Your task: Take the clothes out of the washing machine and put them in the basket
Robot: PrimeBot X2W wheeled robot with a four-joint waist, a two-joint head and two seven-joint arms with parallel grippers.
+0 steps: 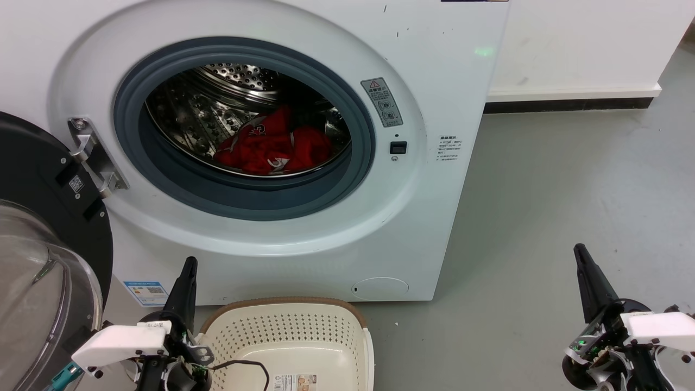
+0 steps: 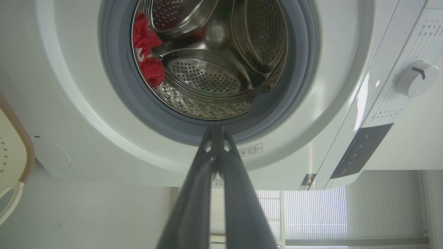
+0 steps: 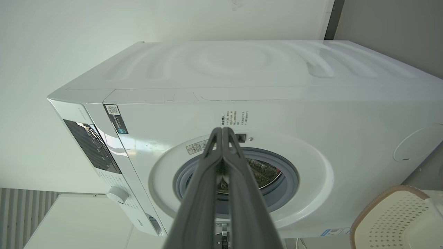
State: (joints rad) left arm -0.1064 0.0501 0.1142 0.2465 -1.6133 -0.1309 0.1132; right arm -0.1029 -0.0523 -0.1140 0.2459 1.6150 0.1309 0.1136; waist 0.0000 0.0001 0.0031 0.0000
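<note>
Pale grey floor [image 1: 570, 190] carries a large white front-loading washing machine [image 1: 423, 217] [image 2: 69, 103] [image 3: 277, 103], seen from the front with its round porthole ringed in grey rubber. Its black-framed glass door [image 1: 32, 163] hangs wide open on the hinge at the left of the head view. Inside the porthole lies the perforated steel drum [image 1: 217, 114] [image 2: 207, 72]. A cream-white, rounded rectangular plastic laundry basket [image 1: 282, 331] [image 2: 7, 145] [image 3: 391, 214] with perforated sides and a brown rim stands on the floor just in front of the machine's lower panel, below the porthole; a paper label shows on its bottom, and no garment lies in it. The soft bright red clothes [image 1: 271, 146] [image 2: 152, 71] with white trim and lettering rest in a heap on the bottom of the drum, toward its front. The left gripper [image 1: 189, 266] [image 2: 216, 128], dark and long-fingered, points up toward the machine beside the basket's left rim; its jaws are pressed together and hold nothing. The right gripper [image 1: 580, 251] [image 3: 221, 129] stands well apart to the right, over bare floor, jaws likewise pressed together and empty. A small grey warning sticker [image 1: 382, 101] sits on the white front ring at the upper right of the porthole.
</note>
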